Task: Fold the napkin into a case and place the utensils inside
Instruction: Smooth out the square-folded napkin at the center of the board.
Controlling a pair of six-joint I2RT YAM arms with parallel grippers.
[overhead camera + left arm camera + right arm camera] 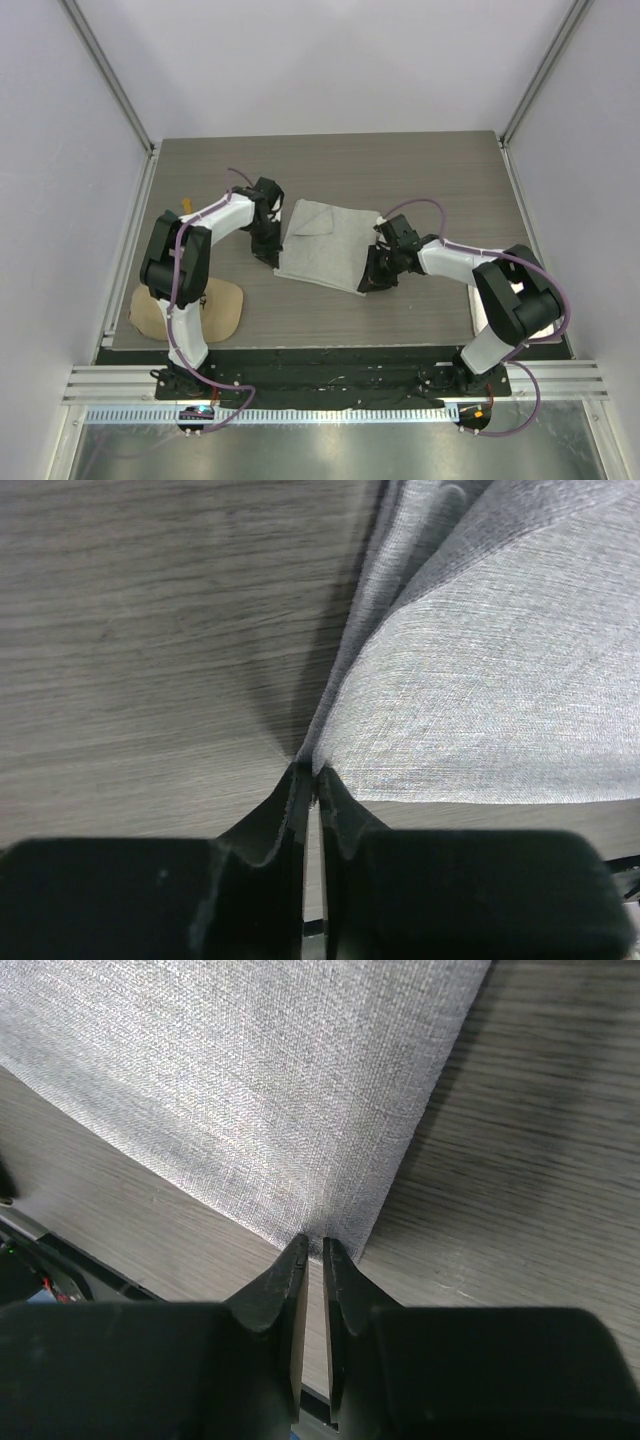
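so the napkin [325, 245] is lying mid-table [420, 180], far-left flap folded over. The left gripper [310, 772] is pinched tight on its near-left corner and the right gripper [313, 1245] is squeezed onto the near-right one. A tan cap [225, 305] sits at the table's near-left edge.

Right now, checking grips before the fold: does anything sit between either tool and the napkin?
Nothing visible does. The left tool pinches one near corner of the napkin, and the right tool pinches the other, with the cloth right at their tips.
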